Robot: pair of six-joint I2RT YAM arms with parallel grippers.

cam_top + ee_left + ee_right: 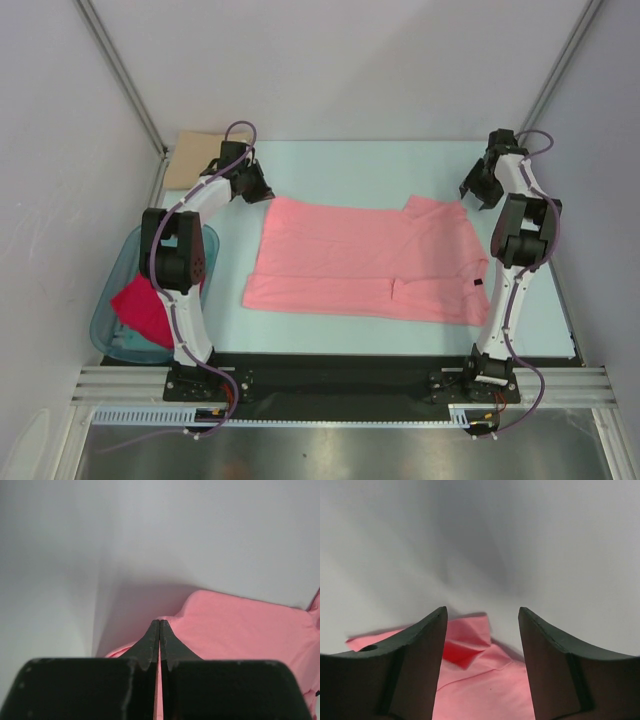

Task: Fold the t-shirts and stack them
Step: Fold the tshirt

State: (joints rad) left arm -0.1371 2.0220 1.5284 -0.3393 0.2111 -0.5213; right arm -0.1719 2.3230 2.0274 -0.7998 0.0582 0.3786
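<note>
A salmon-pink t-shirt (360, 260) lies spread flat on the middle of the table, with a small dark label (478, 286) near its right edge. My left gripper (262, 190) is at the shirt's far left corner. In the left wrist view its fingers (150, 642) are shut, and the shirt's edge (235, 630) rises to a peak at their tips, pinched there. My right gripper (478, 192) is open over the far right sleeve corner. In the right wrist view the folded sleeve (470, 645) shows between its spread fingers (422, 645), which do not touch it.
A tan t-shirt (190, 160) lies folded at the far left corner behind the left arm. A translucent teal tub (108, 325) stands at the near left and holds a crimson-pink t-shirt (145, 305). Grey walls close the table in on three sides.
</note>
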